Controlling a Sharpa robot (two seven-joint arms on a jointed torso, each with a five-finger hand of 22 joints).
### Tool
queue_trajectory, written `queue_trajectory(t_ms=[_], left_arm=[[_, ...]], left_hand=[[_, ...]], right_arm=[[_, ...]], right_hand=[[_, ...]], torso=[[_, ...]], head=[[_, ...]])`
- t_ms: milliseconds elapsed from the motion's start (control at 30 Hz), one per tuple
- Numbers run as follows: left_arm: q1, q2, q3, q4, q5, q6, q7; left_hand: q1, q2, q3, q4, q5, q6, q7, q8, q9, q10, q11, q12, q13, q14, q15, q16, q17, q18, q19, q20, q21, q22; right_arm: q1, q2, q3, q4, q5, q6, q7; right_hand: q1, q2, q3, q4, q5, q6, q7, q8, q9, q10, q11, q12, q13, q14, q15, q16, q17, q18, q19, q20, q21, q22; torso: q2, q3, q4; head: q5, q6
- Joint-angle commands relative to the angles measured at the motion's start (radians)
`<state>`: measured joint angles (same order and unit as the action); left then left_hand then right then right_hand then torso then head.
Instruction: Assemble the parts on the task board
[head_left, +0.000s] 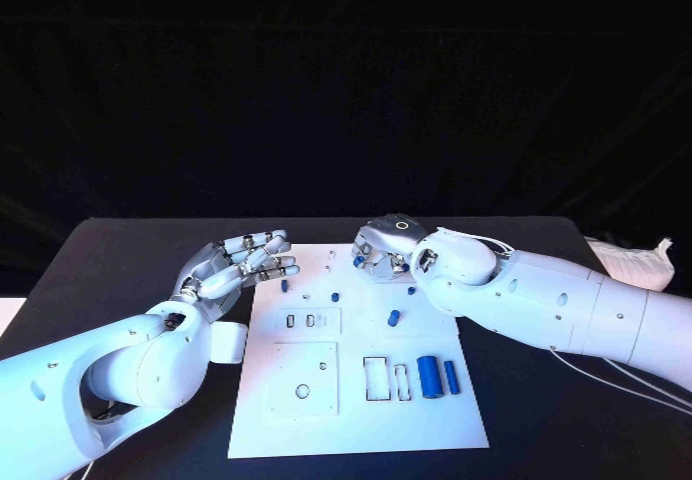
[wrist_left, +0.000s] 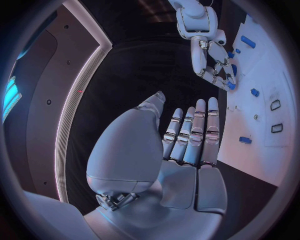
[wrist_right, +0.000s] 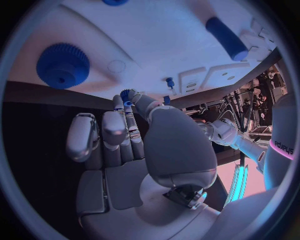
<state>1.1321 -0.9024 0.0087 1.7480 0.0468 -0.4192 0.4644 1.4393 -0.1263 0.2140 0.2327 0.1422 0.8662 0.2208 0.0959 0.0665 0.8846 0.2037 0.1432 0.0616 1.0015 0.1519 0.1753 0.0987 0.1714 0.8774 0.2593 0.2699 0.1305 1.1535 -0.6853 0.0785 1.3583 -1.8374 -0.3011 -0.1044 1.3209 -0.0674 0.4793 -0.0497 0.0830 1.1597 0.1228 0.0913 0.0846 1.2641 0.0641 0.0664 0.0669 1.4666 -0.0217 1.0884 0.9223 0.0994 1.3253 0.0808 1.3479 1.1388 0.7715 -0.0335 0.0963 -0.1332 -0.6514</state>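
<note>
- Task board (head_left: 361, 400), a white plate, lies in the middle of the black desk (head_left: 130, 250), with the two hands over its far end.
- Small blue parts lie scattered on it: a thick cylinder (head_left: 428, 376) and a thinner blue bar (head_left: 451, 377) side by side near its right edge, and a short peg (head_left: 392, 318) nearer the middle.
- Right hand (head_left: 384, 252) hovers over the far right part of the board, fingers bent downward.
- In the right wrist view its thumb and fingertips (wrist_right: 125, 107) pinch a small blue gear-like part (wrist_right: 125, 95); a larger blue gear (wrist_right: 62, 65) lies on the board close by.
- Left hand (head_left: 245, 262) is held above the desk at the board's far left corner, fingers partly curled, close together and holding nothing; the left wrist view shows the palm bare.
</note>
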Motion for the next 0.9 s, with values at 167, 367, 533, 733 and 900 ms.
queue_trajectory(t_ms=[167, 367, 533, 733, 900], left_arm=[[0.002, -0.001, 0.001, 0.006, 0.001, 0.019, 0.006], [0.002, -0.002, 0.001, 0.01, 0.001, 0.02, 0.006], [0.003, -0.002, 0.002, 0.011, 0.001, 0.02, 0.006], [0.004, -0.001, 0.002, 0.011, 0.001, 0.02, 0.006], [0.004, -0.002, 0.002, 0.012, 0.001, 0.019, 0.006]], left_hand=[[-0.002, 0.011, -0.001, -0.008, -0.003, 0.007, 0.036, -0.004, -0.001, 0.005, 0.002, -0.004, 0.001, 0.007, 0.003, -0.003, 0.0, 0.011, 0.008, 0.001, 0.004, -0.001], [-0.002, 0.011, -0.001, -0.008, -0.003, 0.007, 0.036, -0.004, -0.001, 0.005, 0.002, -0.004, 0.001, 0.007, 0.003, -0.004, 0.0, 0.011, 0.008, 0.001, 0.004, -0.001], [-0.002, 0.011, -0.001, -0.008, -0.003, 0.007, 0.036, -0.004, -0.001, 0.005, 0.002, -0.004, 0.001, 0.007, 0.003, -0.004, 0.0, 0.011, 0.008, 0.001, 0.004, -0.001], [-0.002, 0.011, -0.001, -0.008, -0.003, 0.007, 0.036, -0.004, -0.001, 0.005, 0.002, -0.004, 0.001, 0.007, 0.003, -0.004, 0.0, 0.011, 0.008, 0.001, 0.004, -0.001], [-0.002, 0.011, -0.001, -0.01, -0.003, 0.008, 0.035, -0.004, -0.001, 0.005, 0.002, -0.004, 0.001, 0.007, 0.003, -0.004, -0.001, 0.011, 0.009, 0.001, 0.004, -0.002]], right_arm=[[0.009, 0.049, 0.001, -0.039, -0.007, -0.125, -0.042], [0.015, 0.091, 0.002, -0.075, -0.007, -0.13, -0.052], [0.017, 0.115, 0.002, -0.093, -0.009, -0.117, -0.059], [0.017, 0.131, 0.002, -0.113, -0.017, -0.081, -0.068], [0.018, 0.135, 0.002, -0.118, -0.027, -0.034, -0.078]], right_hand=[[0.032, 0.019, 0.009, 0.0, -0.007, 0.009, -0.001, -0.004, 0.02, 0.007, -0.007, -0.006, -0.002, 0.028, -0.003, 0.007, 0.0, -0.014, 0.004, 0.002, 0.005, 0.003], [0.033, 0.018, 0.011, 0.0, -0.005, 0.008, 0.0, -0.006, 0.02, 0.005, -0.006, -0.006, -0.002, 0.028, -0.002, 0.012, 0.006, -0.015, 0.006, 0.002, 0.008, 0.007], [0.034, 0.016, 0.013, 0.0, -0.002, 0.006, 0.002, -0.009, 0.021, 0.002, -0.005, -0.007, -0.002, 0.028, -0.001, 0.015, 0.009, -0.015, 0.005, 0.003, 0.01, 0.009], [0.03, 0.012, 0.013, 0.002, -0.002, 0.004, 0.003, -0.012, 0.021, -0.003, -0.003, -0.007, -0.003, 0.027, 0.001, 0.019, 0.012, -0.015, 0.004, 0.005, 0.011, 0.011], [0.027, 0.011, 0.013, 0.006, -0.004, 0.004, 0.004, -0.013, 0.022, -0.005, -0.002, -0.006, -0.002, 0.026, 0.002, 0.021, 0.013, -0.015, 0.004, 0.006, 0.012, 0.011]], torso=[[0.008, -0.0022, 0.0127], [0.012, -0.0025, 0.0183], [0.018, -0.0038, 0.0249], [0.025, -0.0064, 0.0321], [0.029, -0.0063, 0.0372]], head=[[-0.007, 0.009], [-0.01, 0.025], [-0.014, 0.04], [-0.021, 0.038], [-0.024, 0.035]])
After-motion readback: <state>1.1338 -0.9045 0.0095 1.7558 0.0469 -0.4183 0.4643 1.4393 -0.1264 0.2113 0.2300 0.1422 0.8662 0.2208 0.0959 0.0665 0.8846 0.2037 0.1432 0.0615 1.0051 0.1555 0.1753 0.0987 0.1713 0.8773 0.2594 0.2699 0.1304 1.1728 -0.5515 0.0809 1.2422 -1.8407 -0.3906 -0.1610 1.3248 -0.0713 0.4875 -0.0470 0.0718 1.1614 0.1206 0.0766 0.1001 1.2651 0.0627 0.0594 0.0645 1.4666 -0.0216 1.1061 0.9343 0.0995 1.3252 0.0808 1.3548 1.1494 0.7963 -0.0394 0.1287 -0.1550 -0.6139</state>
